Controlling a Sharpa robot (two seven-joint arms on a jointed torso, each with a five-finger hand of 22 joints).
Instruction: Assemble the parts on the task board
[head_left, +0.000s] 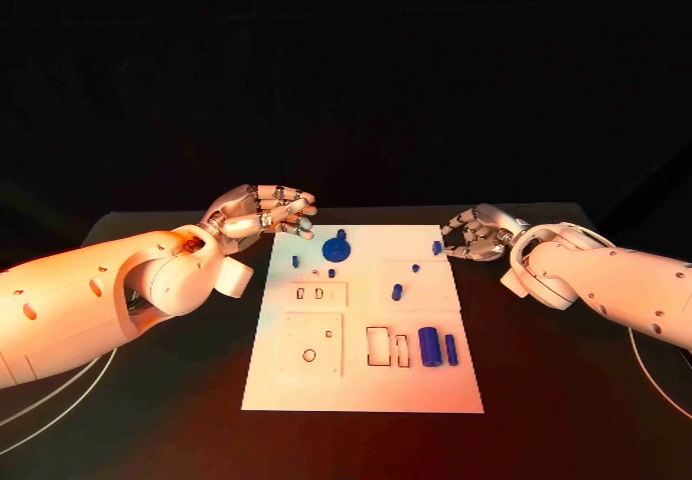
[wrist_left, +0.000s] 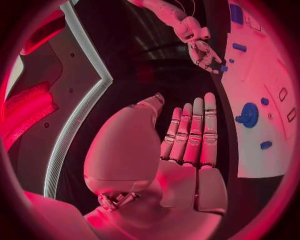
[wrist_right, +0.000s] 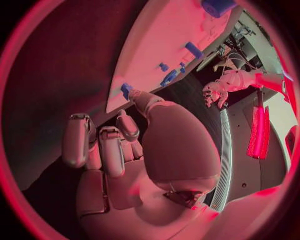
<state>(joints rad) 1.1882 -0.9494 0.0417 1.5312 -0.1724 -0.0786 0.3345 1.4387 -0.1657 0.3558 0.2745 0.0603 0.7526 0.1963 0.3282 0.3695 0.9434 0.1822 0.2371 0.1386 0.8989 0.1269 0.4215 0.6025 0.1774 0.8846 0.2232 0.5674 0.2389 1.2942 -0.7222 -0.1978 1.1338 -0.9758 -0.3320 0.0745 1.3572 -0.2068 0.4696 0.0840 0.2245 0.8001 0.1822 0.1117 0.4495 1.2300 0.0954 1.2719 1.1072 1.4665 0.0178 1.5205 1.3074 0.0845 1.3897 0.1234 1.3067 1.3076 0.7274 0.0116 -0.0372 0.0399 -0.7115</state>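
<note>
Both hands hold nothing — left hand (head_left: 263, 213) fingers extended, right hand (head_left: 475, 234) loosely curled — flanking the task board (head_left: 364, 385); the right should approach the small blue peg (head_left: 437, 247) squarely.

The white task board (head_left: 361, 385) lies flat mid-table, with small blue parts (head_left: 430, 346) scattered across it.

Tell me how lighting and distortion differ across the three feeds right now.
Head view: warm orange light on both arms, dark surroundings, task board edges straight. Left wrist view: strong red cast, fisheye bends the board's edge beside the left hand. Right wrist view: same red cast, board curved above the right hand.
</note>
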